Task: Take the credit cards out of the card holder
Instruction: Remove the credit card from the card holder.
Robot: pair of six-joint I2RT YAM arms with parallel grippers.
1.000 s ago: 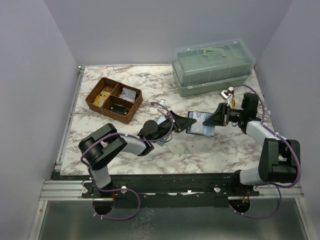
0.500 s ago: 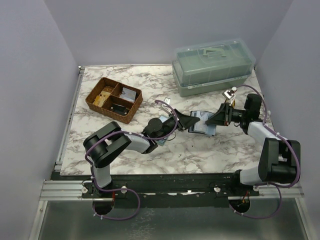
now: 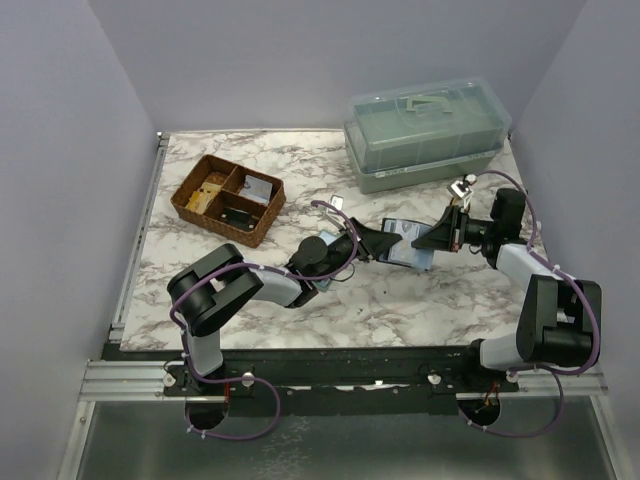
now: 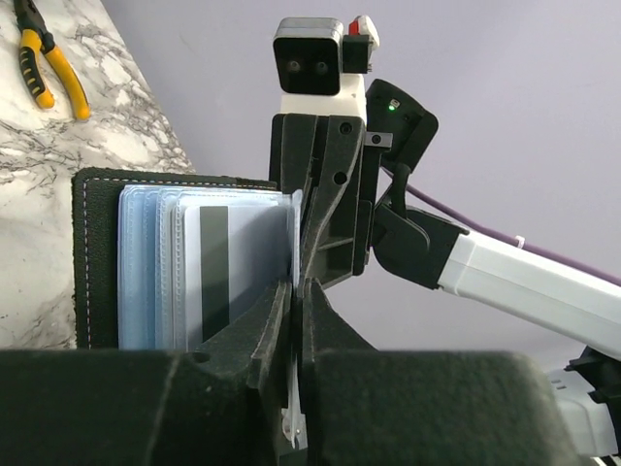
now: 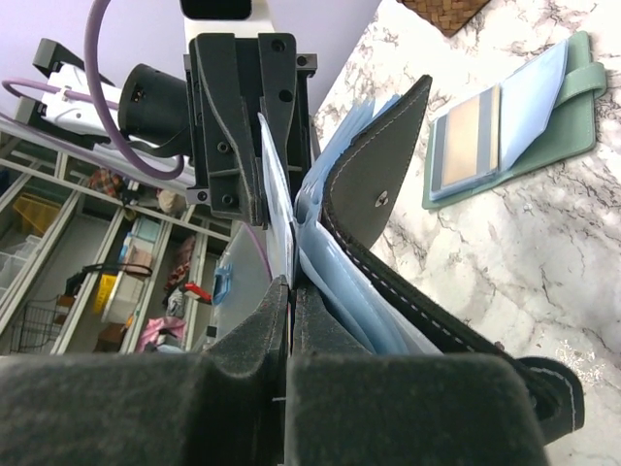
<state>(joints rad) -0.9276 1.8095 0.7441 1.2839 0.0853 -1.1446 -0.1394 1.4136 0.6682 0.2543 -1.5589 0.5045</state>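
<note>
Moved since a second ago: left gripper point(image 4: 294, 296) has reached further right to meet the card holder point(image 4: 97, 262); right wrist has eased slightly back.
Wicker tray point(image 3: 212, 226): far left on the marble table point(image 3: 400, 305), divided, small items inside; not part of this job.
Green wallet point(image 5: 572, 126): lies open and flat on the marble beside the left arm, apart from the work.
Left gripper: fingers all but pressed together, nipping the free edge of the pale stack; card or sleeve, cannot tell.
Card holder: black bifold, raised off the table near its middle, cover swung open, held between both grippers.
Credit cards point(image 4: 238, 277): seated in the clear sleeves, one showing a dark stripe; none out.
Right gripper point(image 5: 291, 291): fingers pressed together on the same pale edge from the opposite side.
Storage box point(image 3: 425, 130): right rear, lid on.
Step in hand: by judgement, securing a hold on the first card; withdrawal not begun.
Next move calls for: a pinch on the card alone, then a straight pull out of the sleeve mouth while the right holds firm.
</note>
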